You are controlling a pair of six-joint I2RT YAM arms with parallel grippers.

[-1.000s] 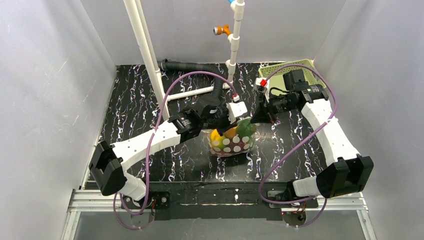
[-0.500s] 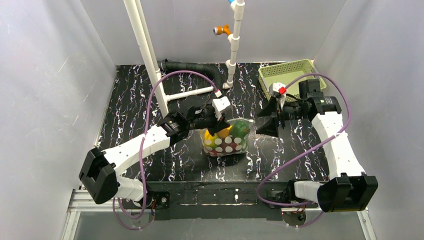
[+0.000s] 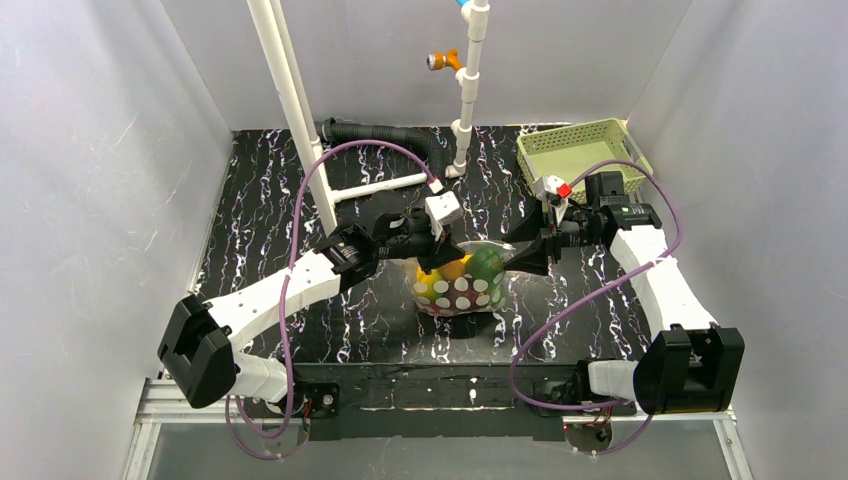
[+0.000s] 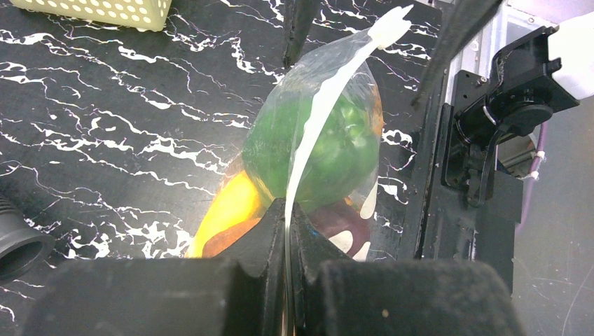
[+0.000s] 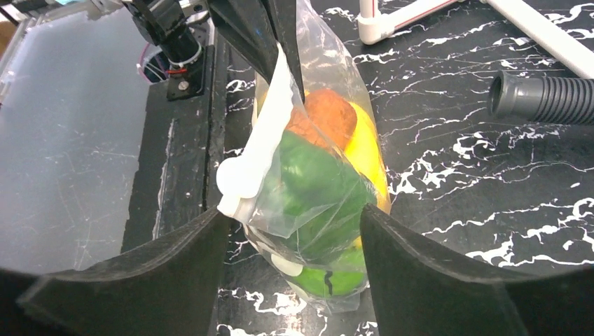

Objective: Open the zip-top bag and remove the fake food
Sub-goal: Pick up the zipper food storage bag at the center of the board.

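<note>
The zip-top bag (image 3: 460,283) hangs upright over the black marbled table, full of fake food: a green pepper (image 4: 329,150), a yellow piece (image 4: 228,210), an orange-brown piece (image 5: 329,115) and a green ball (image 5: 329,280). My left gripper (image 4: 287,210) is shut on the bag's white zip strip (image 4: 315,119) at its left end. My right gripper (image 5: 294,213) stands open at the bag's right end, one finger on either side of the bag's corner and the white zip end (image 5: 238,178). From above, the right gripper (image 3: 525,258) sits just right of the bag.
A green basket (image 3: 580,150) stands at the back right. White pipes (image 3: 295,110) rise behind the bag, and a grey corrugated hose (image 3: 380,130) lies along the back. Grey walls close in both sides.
The right gripper opened, swung back towards the basket, then returned to straddle the bag's right end. The left arm shifted the bag slightly left and stays shut on the zip strip.
</note>
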